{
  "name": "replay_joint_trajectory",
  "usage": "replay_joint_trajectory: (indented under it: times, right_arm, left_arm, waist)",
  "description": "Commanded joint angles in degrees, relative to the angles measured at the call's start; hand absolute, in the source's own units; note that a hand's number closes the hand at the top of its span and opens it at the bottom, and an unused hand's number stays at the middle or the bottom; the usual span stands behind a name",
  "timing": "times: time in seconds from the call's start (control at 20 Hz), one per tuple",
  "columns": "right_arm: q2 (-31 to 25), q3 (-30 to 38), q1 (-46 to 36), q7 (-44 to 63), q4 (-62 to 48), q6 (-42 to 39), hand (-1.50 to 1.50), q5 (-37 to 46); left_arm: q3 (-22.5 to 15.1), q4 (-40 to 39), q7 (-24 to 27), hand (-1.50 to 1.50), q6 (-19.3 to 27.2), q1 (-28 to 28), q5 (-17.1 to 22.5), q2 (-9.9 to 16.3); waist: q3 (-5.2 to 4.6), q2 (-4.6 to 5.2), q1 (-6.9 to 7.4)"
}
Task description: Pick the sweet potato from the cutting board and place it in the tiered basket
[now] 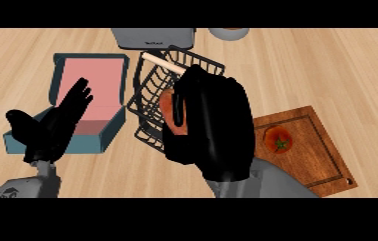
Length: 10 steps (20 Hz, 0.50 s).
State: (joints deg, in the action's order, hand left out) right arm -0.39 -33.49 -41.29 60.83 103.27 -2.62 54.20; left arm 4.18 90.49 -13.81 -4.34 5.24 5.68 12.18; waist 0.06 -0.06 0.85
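The right hand (214,130) hangs over the middle of the worktop (317,65), fingers curled round the sweet potato (176,112), of which only an orange strip shows at the hand's left side; the hand hides the rest; the sweet potato sits over the black wire basket (159,92), and whether it touches the wires cannot be told. The basket stands just behind and to the left of the hand, its upper tier reaching toward the worktop's far edge; a pale wooden handle (166,64) crosses its top and disappears under the fingertips.

To the right of the hand, near the worktop's near right corner, lies the wooden cutting board (325,155), set at an angle; a tomato (279,139) rests on the board's left part, just beside the right hand's wrist.

Left of the basket stands a teal box (59,65) with a pink inside, its right wall close to the wires; the left hand (55,122) rests over the box's near end, fingers straight and spread, thumb out to the left, holding nothing.

At the far edge, behind the basket, stands a grey toaster (151,36); to its right a round bowl (229,32) shows only in part, cut off at the edge.
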Motion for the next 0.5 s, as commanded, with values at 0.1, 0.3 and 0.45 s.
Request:
replay_joint_trajectory:
  times: [0.1, 0.3, 0.45]
  right_arm:
    - [0.4, -1.8, -2.0, 2.0, -9.8, 8.6, 1.50, -1.8]
    - [0.4, 2.2, -4.6, -2.1, -14.6, 8.1, 1.50, -1.2]
    - [0.4, -3.9, -5.2, 2.9, -16.5, 12.3, 1.50, -0.3]
  left_arm:
    - [0.0, -0.1, 2.1, 0.00, -0.6, -2.2, -0.8, -0.7]
    - [0.7, -0.6, 1.9, 0.00, -1.0, -0.9, -0.6, -0.6]
    - [1.9, 0.4, 2.1, 0.00, -2.4, -2.8, 0.8, 0.1]
  waist:
    - [-0.08, 0.09, -0.10]
    - [-0.07, 0.10, -0.35]
    - [-0.08, 0.03, -0.09]
